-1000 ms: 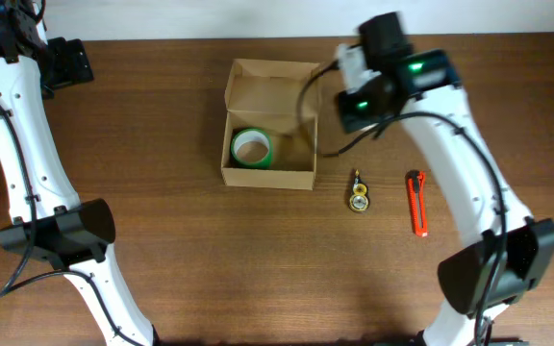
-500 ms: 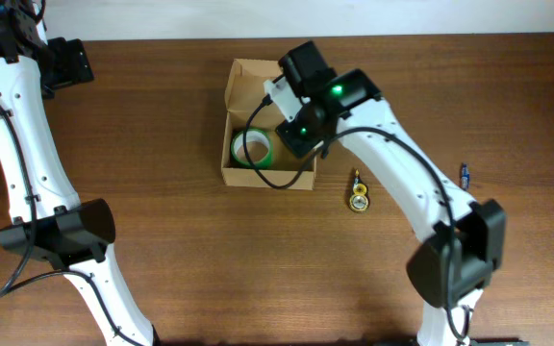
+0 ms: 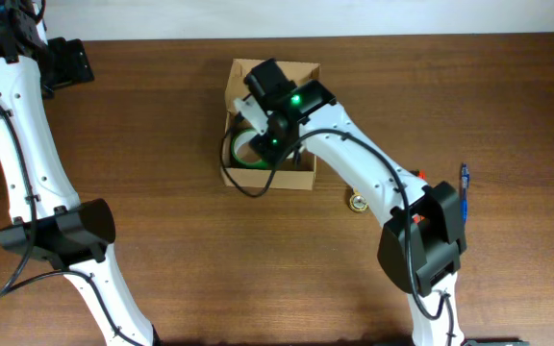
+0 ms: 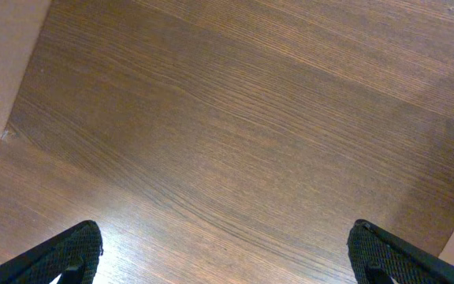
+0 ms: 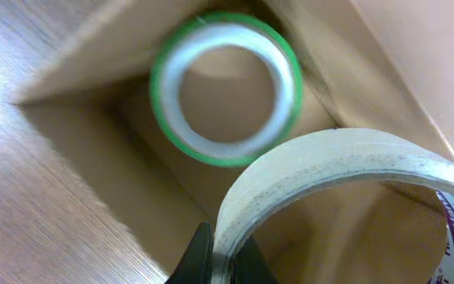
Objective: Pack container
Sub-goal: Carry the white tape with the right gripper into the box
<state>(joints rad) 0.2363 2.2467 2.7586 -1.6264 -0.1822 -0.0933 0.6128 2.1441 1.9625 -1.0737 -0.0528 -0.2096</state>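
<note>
Plain tan box (image 3: pixel 236 86), flap open. Wrist view alone shows right end effector (image 5: pixel 221 256) pinching pale tape (image 5: pixel 329 170) — left end effector (image 4: pixel 223 256) wide.

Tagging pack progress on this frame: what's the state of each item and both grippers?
tan cardboard box: flap lid open, upright on table.
green-edged tape roll: lying flat inside box.
cream paper tape roll: gripped by its band, over box interior.
right gripper: shut on cream roll.
left gripper: open, empty, over table.
</note>
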